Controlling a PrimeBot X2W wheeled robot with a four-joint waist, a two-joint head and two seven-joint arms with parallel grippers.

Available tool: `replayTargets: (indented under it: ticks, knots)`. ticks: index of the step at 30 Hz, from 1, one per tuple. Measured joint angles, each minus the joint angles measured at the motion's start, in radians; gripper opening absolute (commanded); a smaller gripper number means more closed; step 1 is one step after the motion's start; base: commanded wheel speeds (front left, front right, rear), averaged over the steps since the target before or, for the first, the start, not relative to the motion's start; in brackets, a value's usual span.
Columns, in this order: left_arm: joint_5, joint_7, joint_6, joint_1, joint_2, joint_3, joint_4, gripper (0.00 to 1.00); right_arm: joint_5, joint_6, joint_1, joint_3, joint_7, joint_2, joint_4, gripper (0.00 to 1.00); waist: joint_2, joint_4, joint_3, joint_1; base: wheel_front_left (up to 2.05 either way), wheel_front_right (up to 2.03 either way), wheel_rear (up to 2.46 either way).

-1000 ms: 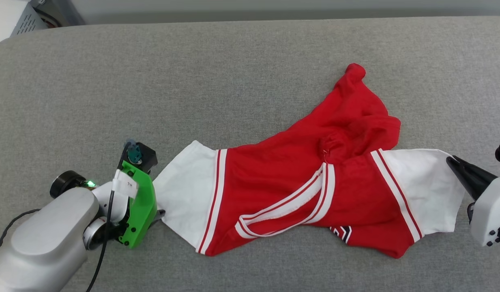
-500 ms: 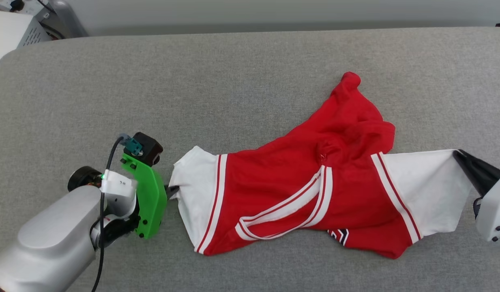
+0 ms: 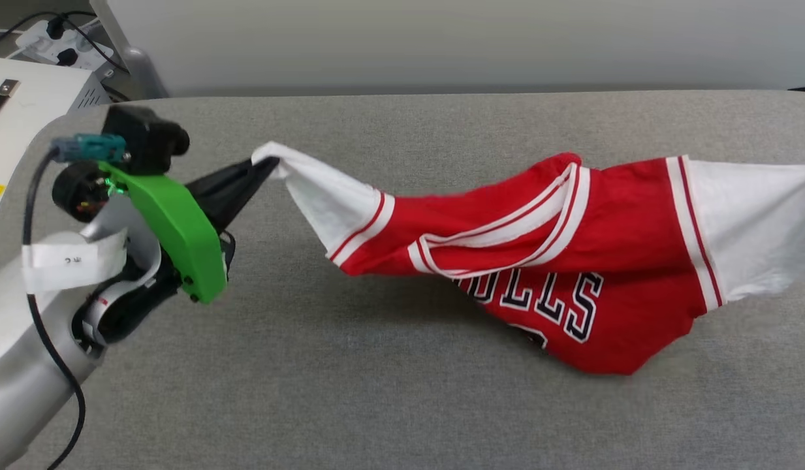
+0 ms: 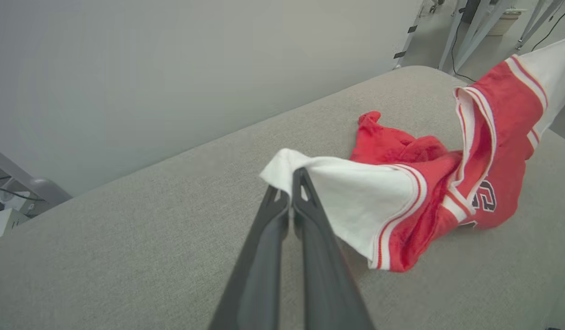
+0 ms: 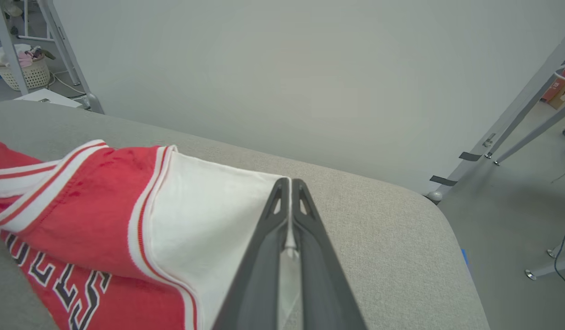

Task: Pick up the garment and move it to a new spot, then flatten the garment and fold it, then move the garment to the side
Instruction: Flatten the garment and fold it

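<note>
The garment (image 3: 572, 261), a red jersey with white sleeves, striped trim and black white-outlined letters, hangs stretched between my two grippers above the grey table (image 3: 402, 405), its lower body still sagging onto the surface. My left gripper (image 3: 266, 164) is shut on the tip of one white sleeve (image 4: 355, 192), seen close up in the left wrist view with the gripper (image 4: 289, 181) clamped on the cloth. The other white sleeve (image 3: 755, 228) runs off the head view's right edge. In the right wrist view my right gripper (image 5: 290, 183) is shut on that sleeve (image 5: 204, 215).
A pale wall runs behind the table's far edge. A white box (image 3: 23, 111) with cables sits off the table's far left corner. Metal frame legs (image 5: 507, 133) and open floor lie beyond the table's right end.
The left gripper shut on the white sleeve, and both grippers rose, lifting and stretching the garment so its lettered front now shows. The camera has tilted up too.
</note>
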Motion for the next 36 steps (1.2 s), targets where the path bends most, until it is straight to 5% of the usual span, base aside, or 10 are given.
replayTargets:
  ticks: [6, 15, 26, 36]
  knots:
    - [0.047, -0.046, 0.064, -0.084, -0.006, 0.065, -0.082, 0.0, -0.005, 0.0, -0.07, -0.034, -0.018, -0.028, -0.022, 0.0, 0.0, 0.004, -0.012, 0.0, 0.0, 0.0, 0.0]
    - [0.113, -0.014, 0.093, -0.274, -0.087, 0.082, -0.071, 0.0, 0.008, 0.0, -0.242, -0.028, -0.026, -0.096, -0.031, 0.0, 0.0, 0.002, 0.003, 0.0, 0.0, 0.0, 0.0]
    - [0.165, 0.04, 0.055, -0.572, -0.225, 0.094, 0.153, 0.0, 0.026, 0.0, -0.61, 0.098, -0.027, -0.145, 0.089, 0.0, 0.0, -0.008, 0.112, 0.0, 0.0, 0.0, 0.0]
    - [0.21, 0.009, 0.009, -0.893, -0.337, 0.12, 0.449, 0.0, -0.078, 0.0, -1.121, 0.281, -0.11, -0.109, 0.369, 0.0, 0.0, -0.022, 0.263, 0.0002, 0.0, 0.0, 0.0]
